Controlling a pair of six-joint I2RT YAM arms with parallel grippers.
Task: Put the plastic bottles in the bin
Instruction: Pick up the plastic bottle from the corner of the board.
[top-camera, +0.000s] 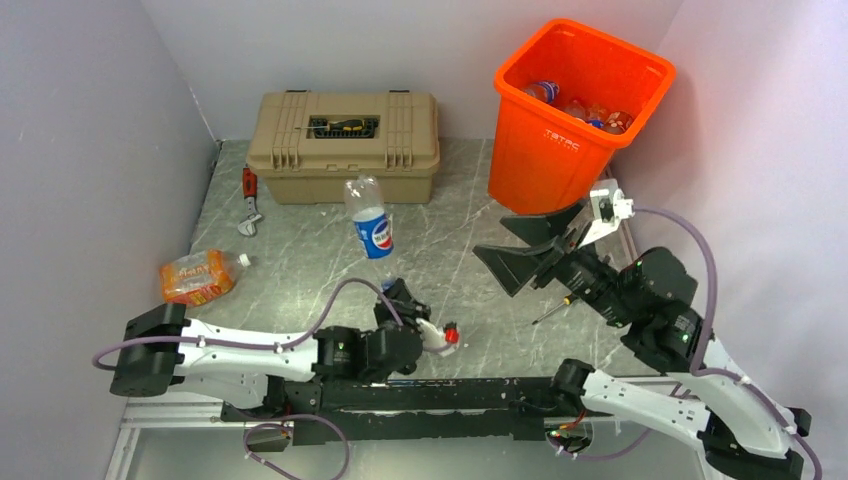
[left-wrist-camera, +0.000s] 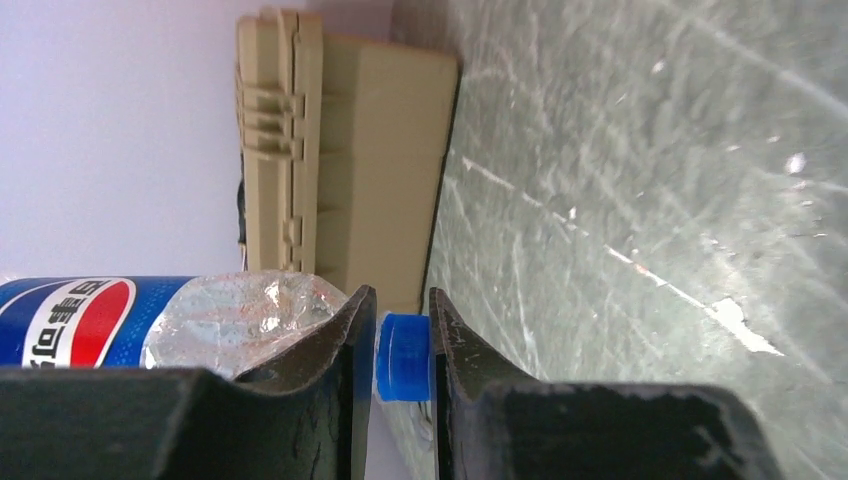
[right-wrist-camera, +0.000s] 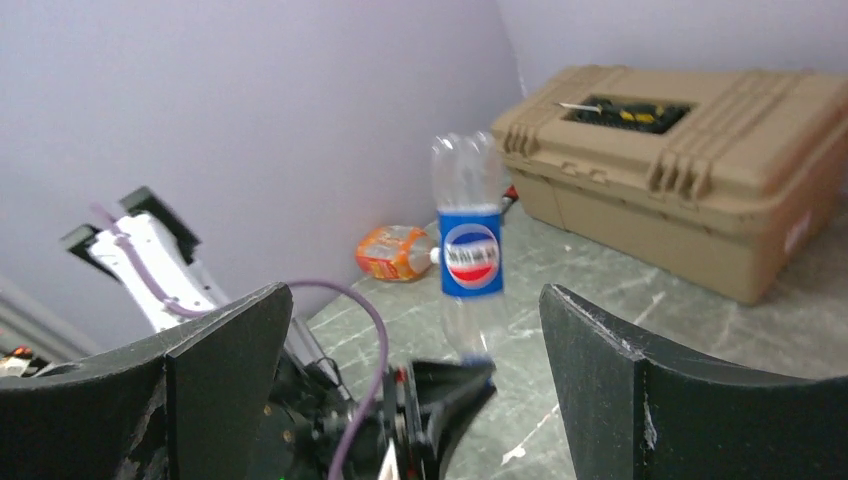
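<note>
Progress looks well past halfway, judging by the scene. The bin, standing right of the toolbox, already holds a heap of bottles, with blue, red and clear plastic showing below its rim. How many are inside cannot be counted from above.

Two bottles are outside the bin. The Pepsi bottle is just in front of the toolbox, raised off the table with its base up and its neck down. The left gripper is clamped on that neck, and the blue cap shows between the narrowly set jaws in the wrist view. The orange bottle lies on its side to the front left of the toolbox, well apart from it and untouched.

The right gripper hangs to the front right of the toolbox with its jaws spread wide and nothing between them.

What remains, as I read it, is carrying the Pepsi bottle across to the bin, then fetching the orange one.

The toolbox lid is down. A recess in the lid holds a yellow-and-black tool. Whether anything lies inside the box cannot be seen. A wrench lies just left of the toolbox, and a screwdriver lies further out to its front right. Neither belongs in the bin.
</note>
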